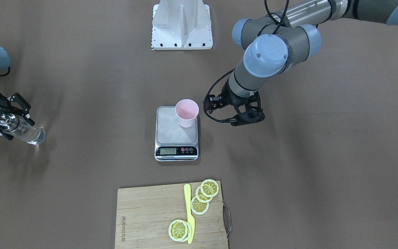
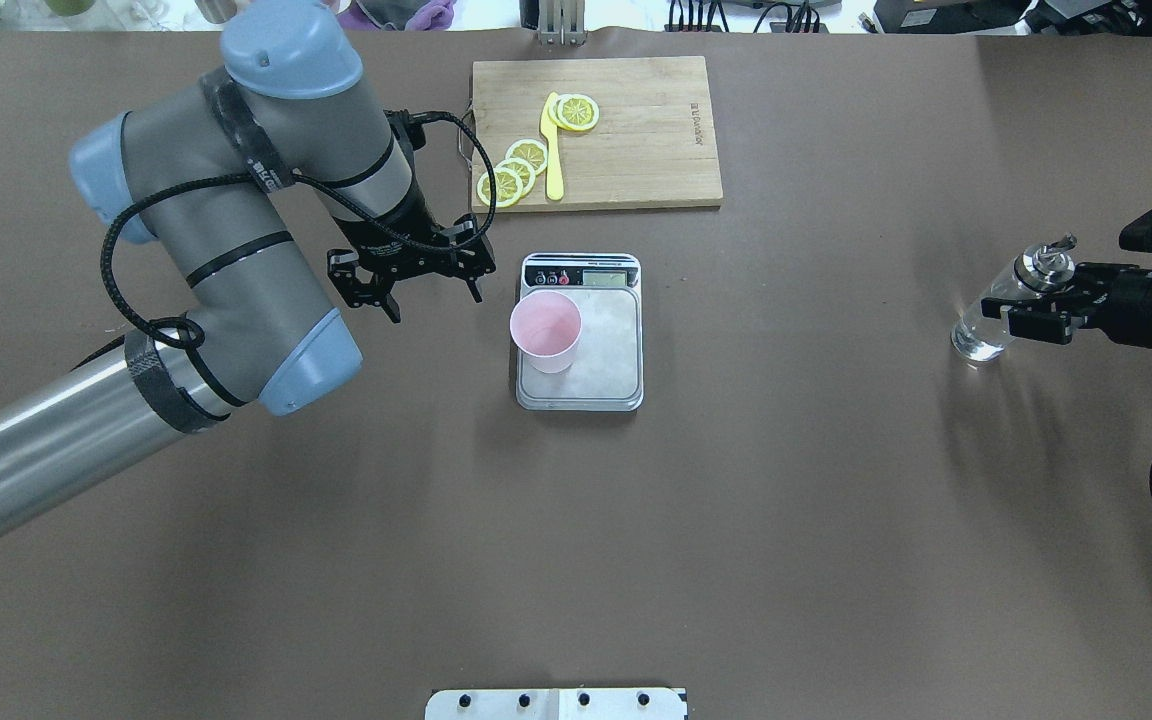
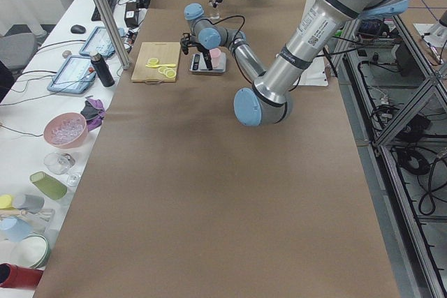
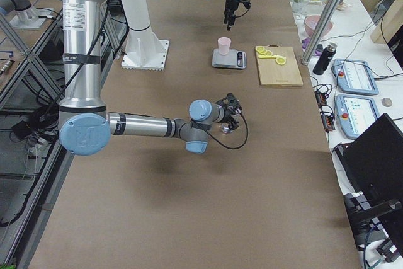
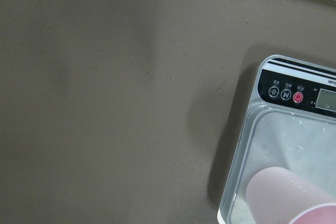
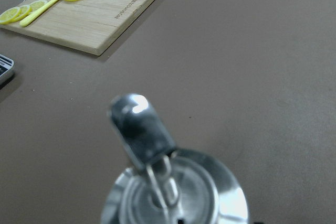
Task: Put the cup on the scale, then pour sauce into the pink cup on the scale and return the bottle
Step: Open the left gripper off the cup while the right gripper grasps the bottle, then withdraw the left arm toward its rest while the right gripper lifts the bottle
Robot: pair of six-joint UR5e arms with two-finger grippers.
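The pale-pink cup [image 1: 187,112] [image 2: 546,330] stands upright on the steel platform of the scale [image 1: 171,138] [image 2: 608,362], at the corner on my left side. My left gripper [image 1: 248,120] [image 2: 434,300] hangs open and empty beside that corner, a little apart from the cup. The left wrist view shows the scale's buttons [image 5: 286,94] and the cup's side [image 5: 286,195]. Far off on my right side, the clear glass bottle [image 1: 29,135] [image 2: 981,325] stands with its base at the table. My right gripper [image 1: 21,130] [image 2: 1016,305] is shut on it just under the metal pourer cap [image 6: 157,182]. The sauce cannot be made out.
A wooden cutting board [image 1: 143,214] [image 2: 656,120] with lemon slices and a yellow knife [image 1: 188,214] lies beyond the scale. The white robot base plate [image 1: 181,26] sits at the near edge. Bare brown table separates the scale from the bottle.
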